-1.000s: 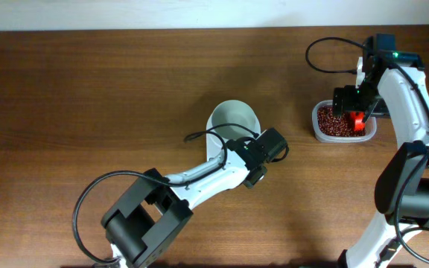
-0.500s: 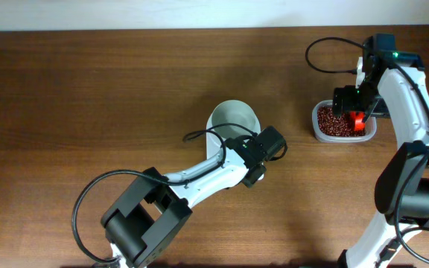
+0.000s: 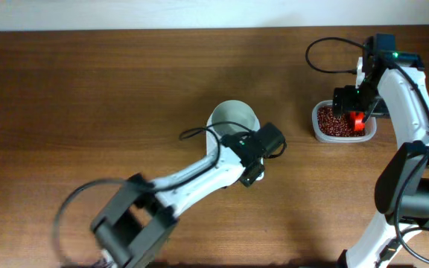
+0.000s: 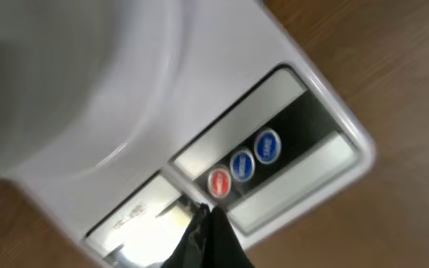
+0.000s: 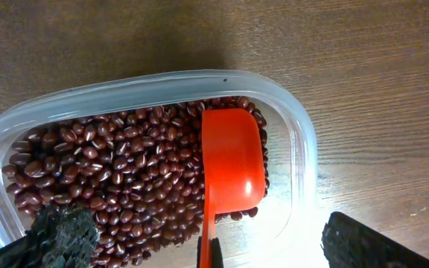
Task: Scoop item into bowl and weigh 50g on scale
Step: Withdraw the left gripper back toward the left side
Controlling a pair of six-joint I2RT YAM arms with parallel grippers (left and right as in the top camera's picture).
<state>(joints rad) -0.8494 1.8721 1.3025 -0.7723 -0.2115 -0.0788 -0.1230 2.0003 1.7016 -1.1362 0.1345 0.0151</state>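
Observation:
The white bowl (image 3: 233, 118) stands on the white scale (image 4: 226, 63) at the table's middle. In the overhead view my left arm covers most of the scale. The left gripper (image 4: 205, 213) is shut, its black tips right below the scale's red button (image 4: 219, 182), with nothing held. At the far right, dark red-brown beans (image 5: 125, 171) fill a clear tub (image 5: 125, 82). A red scoop (image 5: 233, 160) lies in the tub on top of them. My right gripper (image 5: 214, 242) hangs open over the tub's near edge, with the scoop's handle between its fingers (image 5: 58, 234), ungripped.
Two blue buttons (image 4: 255, 155) sit beside the red one on the scale's panel. In the overhead view the tub (image 3: 341, 123) lies near the table's right edge, with the right gripper (image 3: 351, 105) over it. Black cables loop off both arms.
The left wrist has crept slightly up and left toward the bowl, and that arm's lower links are blurred with motion. The right arm and scoop have not moved.

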